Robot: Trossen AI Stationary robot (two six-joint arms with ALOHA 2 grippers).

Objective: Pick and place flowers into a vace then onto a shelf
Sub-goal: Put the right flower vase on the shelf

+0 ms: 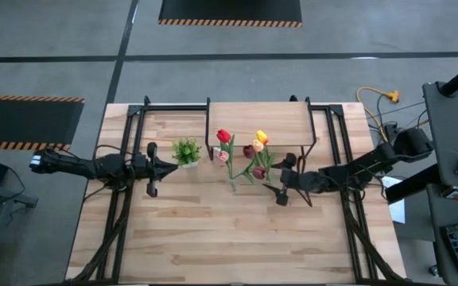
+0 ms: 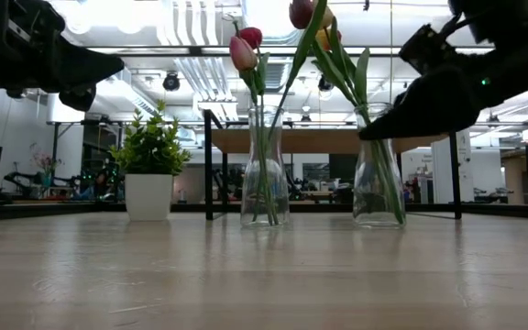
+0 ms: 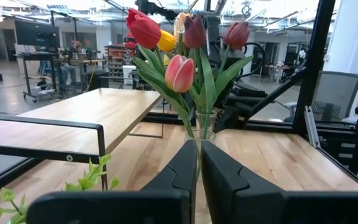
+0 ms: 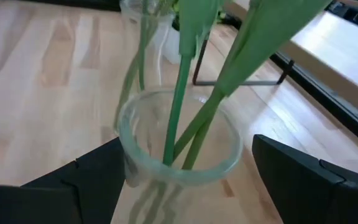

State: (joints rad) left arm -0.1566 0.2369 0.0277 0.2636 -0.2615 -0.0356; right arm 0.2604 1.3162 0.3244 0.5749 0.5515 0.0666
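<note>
Two clear glass vases stand on the table in front of the shelf [image 1: 261, 123]. The left vase [image 2: 265, 197] holds red and pink tulips [image 2: 244, 48]. The right vase [image 2: 379, 188] holds yellow-orange and maroon tulips [image 1: 258, 147]. My right gripper [image 1: 275, 179] is open. Its two fingers stand on either side of the right vase's upper part [image 4: 179, 134], coming from the table's right. My left gripper [image 1: 173, 165] is shut and empty. It hovers beside the potted plant [image 1: 186, 151], pointing at the vases [image 3: 199, 134]. My right gripper has one finger [image 4: 98, 177] close against the right vase's wall [image 4: 128, 163], just below the rim. I cannot tell whether it touches. The other finger [image 4: 303, 174] stands clear of the glass.
The small bushy plant in a white pot [image 2: 151, 174] stands left of the vases. The shelf's black legs [image 1: 208, 135] rise just behind the vases. Black frame rails [image 1: 126, 206] run along both sides of the table. Bare tabletop [image 1: 229, 238] lies toward the near edge.
</note>
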